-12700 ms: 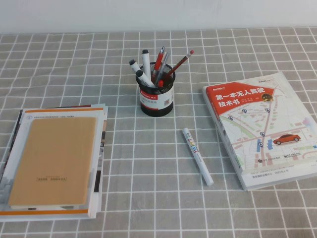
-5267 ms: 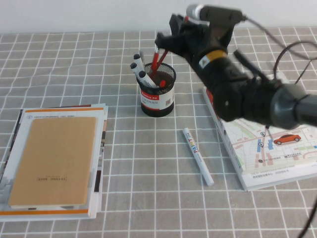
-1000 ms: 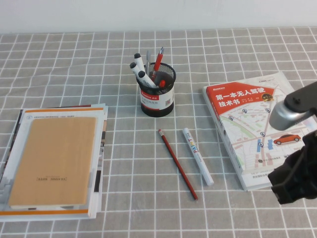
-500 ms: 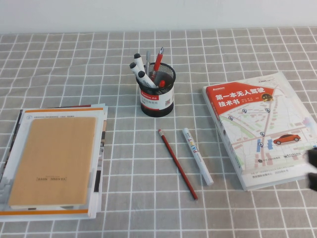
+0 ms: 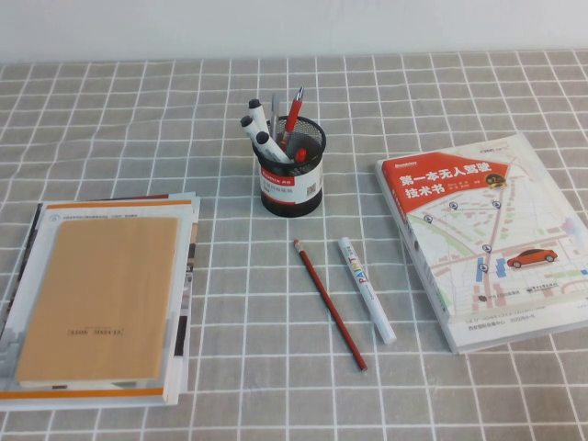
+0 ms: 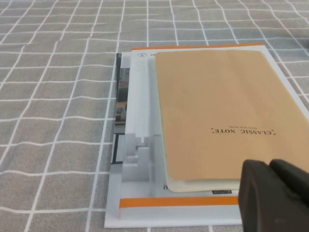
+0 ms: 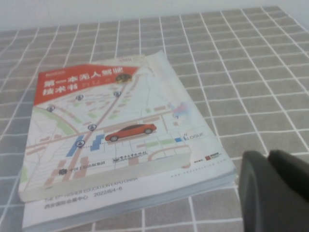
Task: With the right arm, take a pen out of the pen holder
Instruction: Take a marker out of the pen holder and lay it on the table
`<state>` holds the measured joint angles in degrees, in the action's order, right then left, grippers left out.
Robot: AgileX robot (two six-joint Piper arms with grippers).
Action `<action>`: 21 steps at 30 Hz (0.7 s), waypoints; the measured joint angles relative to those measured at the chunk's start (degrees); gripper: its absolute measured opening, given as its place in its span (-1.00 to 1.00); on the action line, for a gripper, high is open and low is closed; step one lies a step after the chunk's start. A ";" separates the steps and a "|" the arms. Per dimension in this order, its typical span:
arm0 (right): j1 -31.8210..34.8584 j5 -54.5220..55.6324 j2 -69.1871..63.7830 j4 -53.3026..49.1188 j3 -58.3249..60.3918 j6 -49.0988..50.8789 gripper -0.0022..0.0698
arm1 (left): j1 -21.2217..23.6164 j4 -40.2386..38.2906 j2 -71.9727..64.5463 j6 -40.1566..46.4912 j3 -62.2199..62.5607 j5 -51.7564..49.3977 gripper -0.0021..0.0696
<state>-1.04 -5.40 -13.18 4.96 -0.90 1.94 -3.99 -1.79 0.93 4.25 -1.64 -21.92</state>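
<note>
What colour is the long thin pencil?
Red pencil, best in high view. Left gripper near tan notebook; right gripper near map-cover book.

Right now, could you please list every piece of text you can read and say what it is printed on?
"CLASSIC NOTE" on the tan notebook.
"第一本无人驾驶技术书" on the map-cover book.
Label on the pen holder and print on the white marker: too small to read.
No text on the left gripper by the notebook or the right gripper beside the book.
</note>
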 joint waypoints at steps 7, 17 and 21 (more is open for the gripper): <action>0.08 -3.33 12.08 0.00 2.40 0.00 -0.97 | 0.00 0.00 0.00 0.00 0.00 0.00 -0.95; 0.08 -9.73 13.61 -1.37 2.40 0.00 -0.97 | 0.00 0.00 0.00 0.00 0.00 0.00 -0.95; 0.08 -13.49 13.61 -2.50 2.40 0.00 -0.97 | 0.00 0.00 0.00 0.00 0.00 0.00 -0.95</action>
<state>-0.96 -18.88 0.43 2.46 1.50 1.94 -3.99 -1.79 0.93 4.25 -1.64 -21.92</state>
